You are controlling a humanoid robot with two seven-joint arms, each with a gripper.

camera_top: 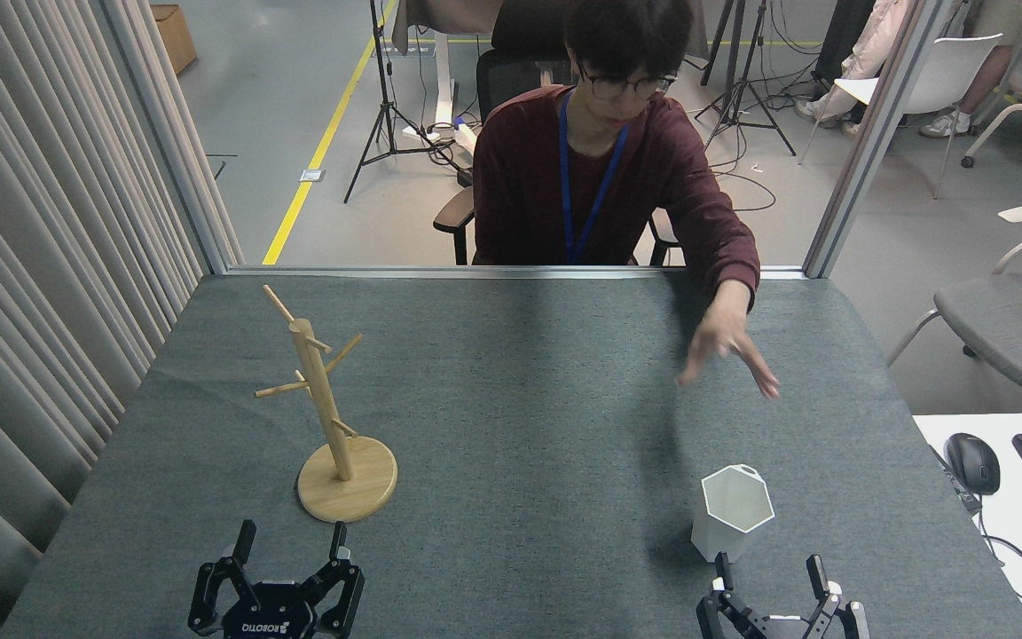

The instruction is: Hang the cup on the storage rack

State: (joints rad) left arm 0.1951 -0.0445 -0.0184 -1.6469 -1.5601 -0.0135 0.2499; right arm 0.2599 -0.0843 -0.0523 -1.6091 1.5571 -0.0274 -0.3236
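Two grippers sit at table's near edge, both with fingers spread, holding nothing: left gripper (289, 541), right gripper (769, 571). White hexagonal cup (731, 513) stands upright just beyond right gripper, rim tab at far side. Wooden storage rack (326, 413) stands left, angled pegs bare. Person's hand (726, 346) hovers above grey table (520, 399).

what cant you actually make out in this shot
- Both arms: cut off by the head view's bottom edge; only the left gripper and right gripper, both open, show.
- The cup: its base is partly hidden behind the right gripper's finger; the rim tab's hole is too small to confirm.
- The person's hand: motion-blurred over the table.
- The storage rack: pegs on the post's far side are hidden.
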